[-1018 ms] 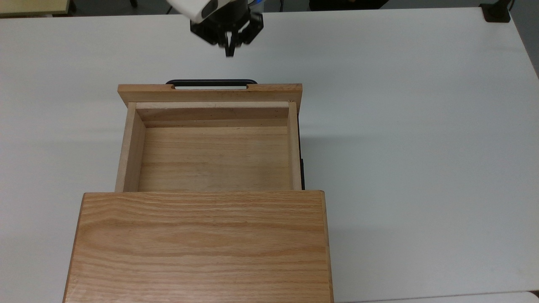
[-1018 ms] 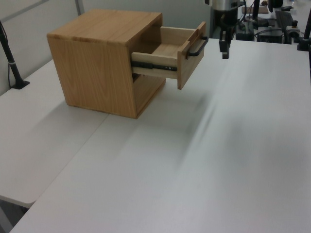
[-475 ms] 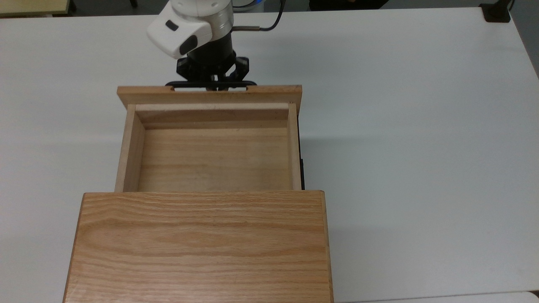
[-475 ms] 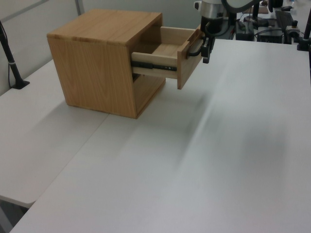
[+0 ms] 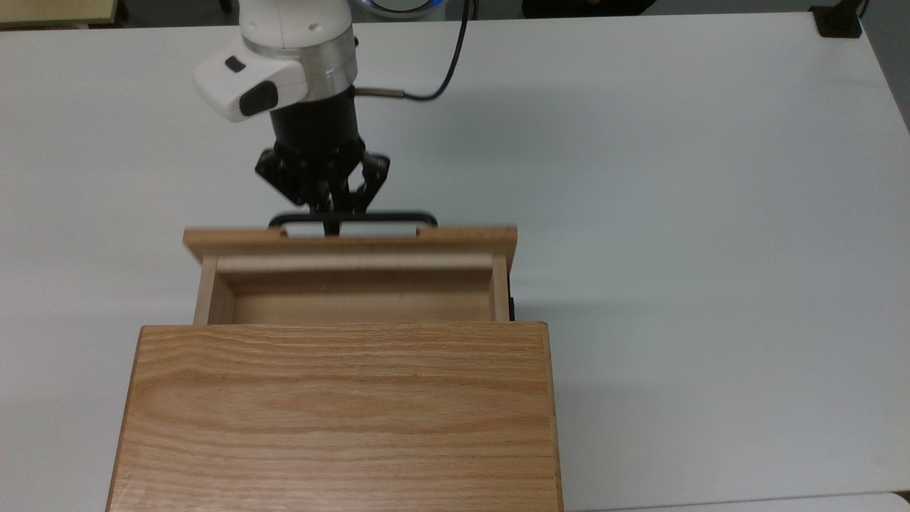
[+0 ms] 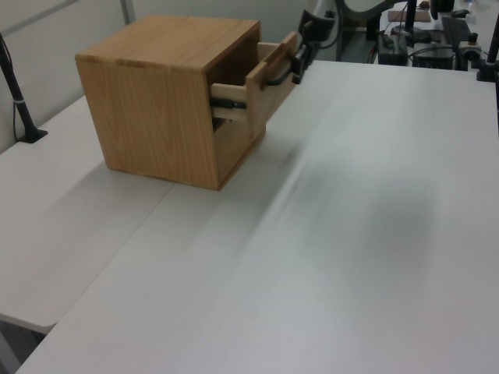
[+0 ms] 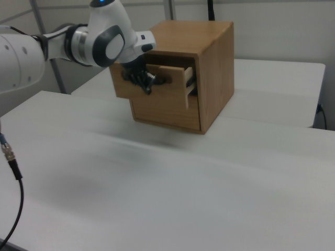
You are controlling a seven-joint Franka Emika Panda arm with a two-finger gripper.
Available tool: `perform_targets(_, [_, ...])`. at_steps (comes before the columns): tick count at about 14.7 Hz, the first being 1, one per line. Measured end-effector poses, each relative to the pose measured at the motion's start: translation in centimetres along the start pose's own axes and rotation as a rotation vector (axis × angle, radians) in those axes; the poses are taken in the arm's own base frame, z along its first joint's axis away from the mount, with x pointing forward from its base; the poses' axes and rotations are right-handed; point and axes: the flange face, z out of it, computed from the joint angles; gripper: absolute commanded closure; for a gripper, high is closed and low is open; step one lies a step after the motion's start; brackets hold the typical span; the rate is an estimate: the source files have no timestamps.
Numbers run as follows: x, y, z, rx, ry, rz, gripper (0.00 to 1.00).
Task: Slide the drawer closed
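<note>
The drawer (image 5: 352, 284) juts partly out of the cabinet (image 5: 341, 416) toward 12 o'clock in the top view. The gripper (image 5: 332, 226) meets its black handle (image 5: 353, 217), jaws pressed together, above the white worktop (image 5: 675, 213).

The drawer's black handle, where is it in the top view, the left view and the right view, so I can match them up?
Top view: the black handle lies along the drawer front's upper edge, left of centre, under the pincer.
Left view: handle in the upper middle, on the drawer front.
Right view: handle in the upper left-centre, partly behind the pincer.
Shared landmark: the oak cabinet, which the drawer sticks out of.
</note>
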Motion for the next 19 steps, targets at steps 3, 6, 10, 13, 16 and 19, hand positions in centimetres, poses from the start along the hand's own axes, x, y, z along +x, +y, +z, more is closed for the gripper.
perform_targets(3, [1.8, -0.3, 1.5, 0.018, 0.147, 0.043, 1.0])
perform_targets(6, [2.7, -1.0, 2.2, 0.034, 0.251, 0.053, 1.0])
perform_targets(10, [3.1, -1.3, 2.2, 0.046, 0.315, 0.073, 1.0])
perform_targets(13, [3.1, -1.3, 2.3, 0.047, 0.317, 0.078, 1.0])
perform_targets(16, [3.0, -1.4, 2.4, 0.047, 0.317, 0.077, 1.0])
perform_targets(19, [1.9, -1.9, 2.7, 0.038, 0.248, 0.062, 1.0])
